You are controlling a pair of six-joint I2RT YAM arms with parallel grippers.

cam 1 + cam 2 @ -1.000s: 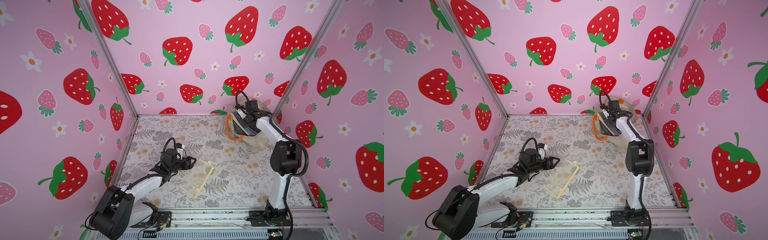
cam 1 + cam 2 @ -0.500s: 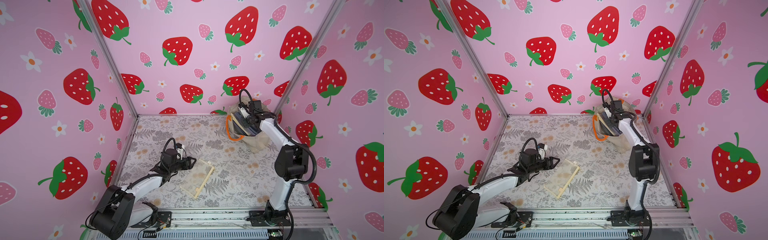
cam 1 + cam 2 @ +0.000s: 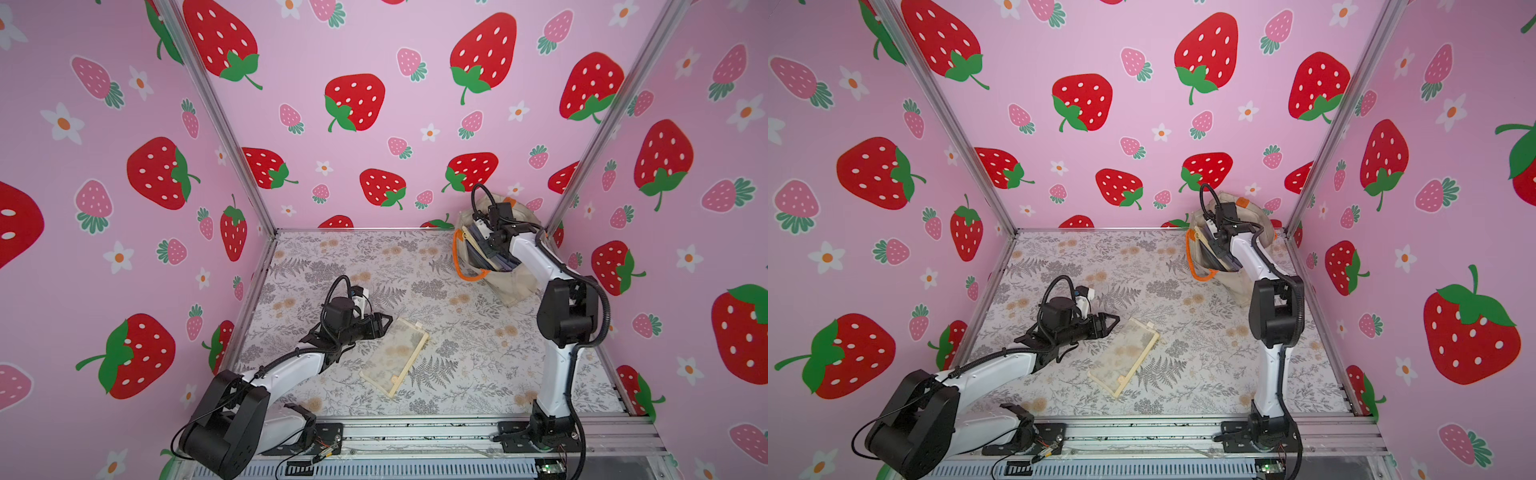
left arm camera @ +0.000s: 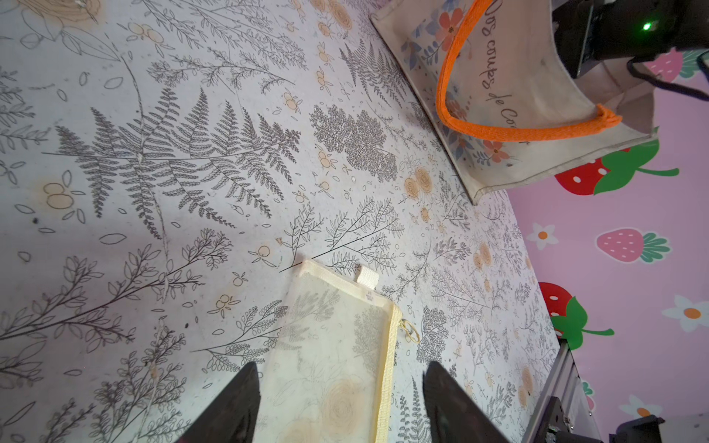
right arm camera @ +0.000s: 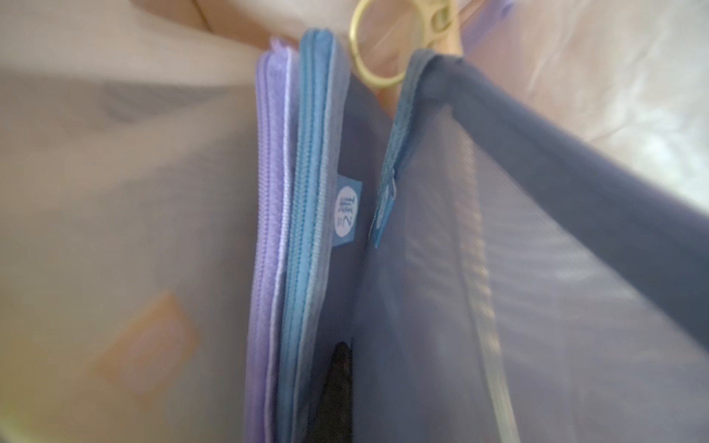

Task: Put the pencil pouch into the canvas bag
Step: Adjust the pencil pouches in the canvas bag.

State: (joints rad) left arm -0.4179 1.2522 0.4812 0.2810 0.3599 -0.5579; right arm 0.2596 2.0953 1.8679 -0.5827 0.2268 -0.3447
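At left gripper (image 4: pixel 340 366), gaping astride the pencil pouch (image 3: pixel 395 357), holding nothing; at right gripper (image 3: pixel 490 241), inside the canvas bag (image 3: pixel 515 286), nearly shut; might hook blue pouches (image 5: pixel 310 191) on exit.

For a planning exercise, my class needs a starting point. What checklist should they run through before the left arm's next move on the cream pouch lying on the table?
1. The left gripper is open, and the left wrist view shows the cream pouch between its fingers: ok.
2. The cream pouch lies flat on the table with nothing on it: ok.
3. The mouth of the canvas bag is free: not ok, the right gripper is inside it.
4. The right gripper is open or shut: nearly shut.
5. The orange handle hangs outside, clear of the mouth: ok.
6. There is room beside the blue and purple pouches inside: cannot tell.
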